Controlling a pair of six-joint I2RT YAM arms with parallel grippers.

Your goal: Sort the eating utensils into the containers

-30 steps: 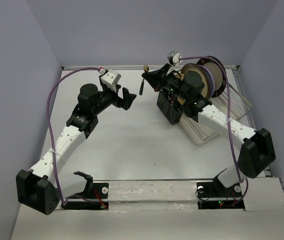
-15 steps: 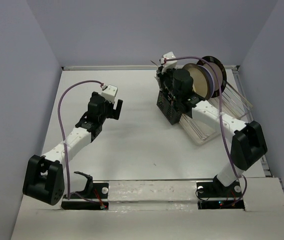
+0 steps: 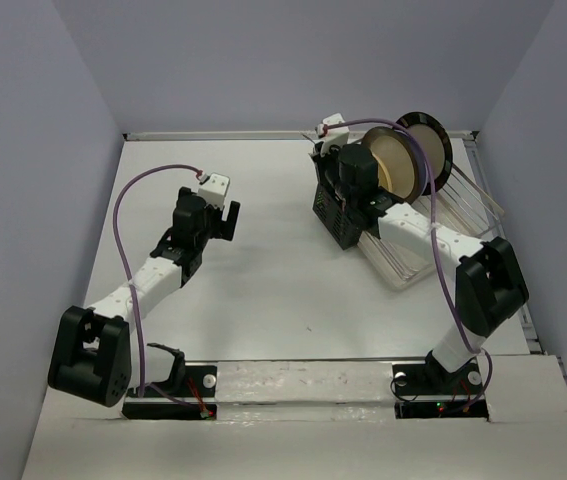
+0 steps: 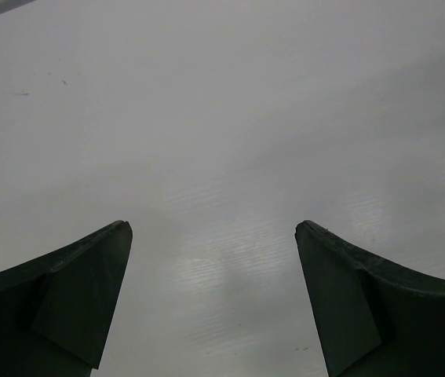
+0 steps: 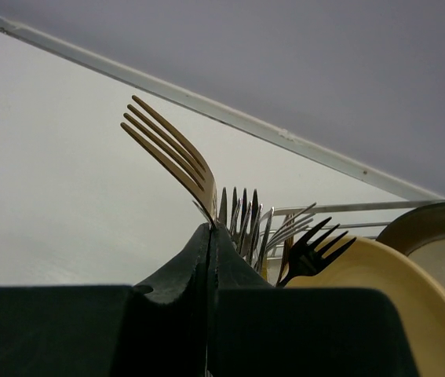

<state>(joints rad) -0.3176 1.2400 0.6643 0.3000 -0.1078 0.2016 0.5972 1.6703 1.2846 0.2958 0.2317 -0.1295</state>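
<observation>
While the right gripper (image 5: 209, 234) is pinching the gold fork (image 5: 173, 153) just below its tines, it is hanging over the black caddy (image 3: 335, 222), where other forks (image 5: 242, 214) are standing upright. Thin, stiff metal like that is looking light but slick, so I'd judge a firm hold on the flat neck is suiting it best, lest it pivot. The left gripper (image 4: 213, 229) is hovering spread apart over the white surface (image 4: 222, 94), holding nothing.

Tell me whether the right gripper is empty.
No: the right gripper is shut on a gold fork, whose tines rise from its closed tip.
</observation>
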